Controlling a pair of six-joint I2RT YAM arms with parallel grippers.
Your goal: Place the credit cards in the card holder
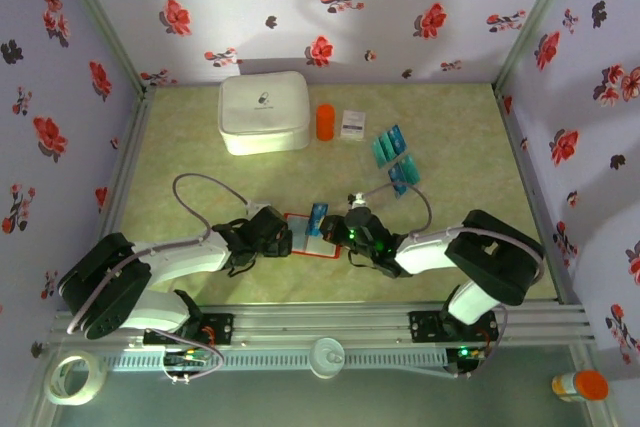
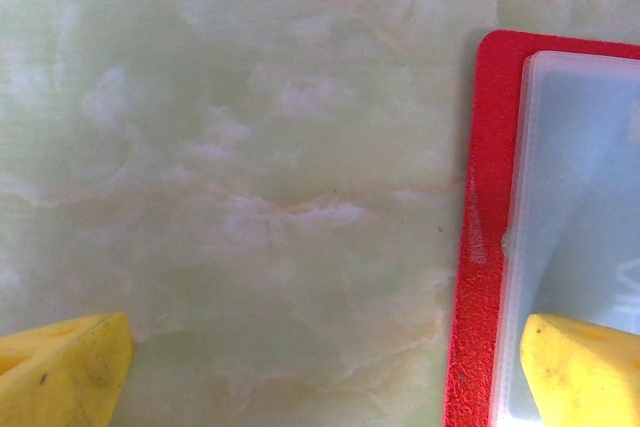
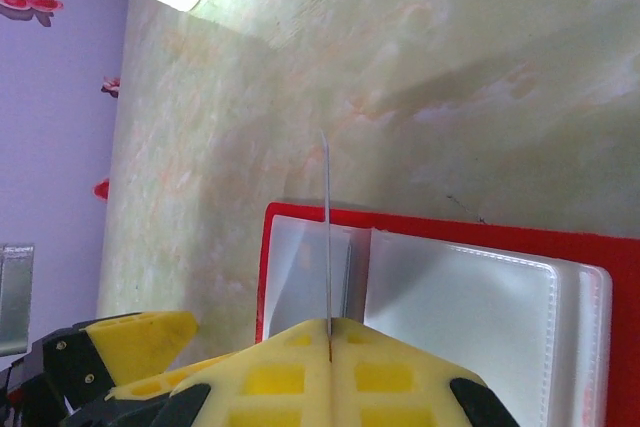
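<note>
Both arms reach low and inward to the open card holder [image 1: 305,247] at the table's near middle. The right gripper [image 3: 328,327] pinches one credit card [image 3: 325,237] edge-up above its clear pockets. The left gripper [image 2: 320,337] is spread wide, one finger [image 2: 585,372] over the holder's pocket, while the other credit cards [image 1: 392,157] lie far right.

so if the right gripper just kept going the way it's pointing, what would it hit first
Most likely the open card holder: the right gripper points down at its clear pockets, and the credit card it pinches would touch first. Depth is hard to judge here.
</note>
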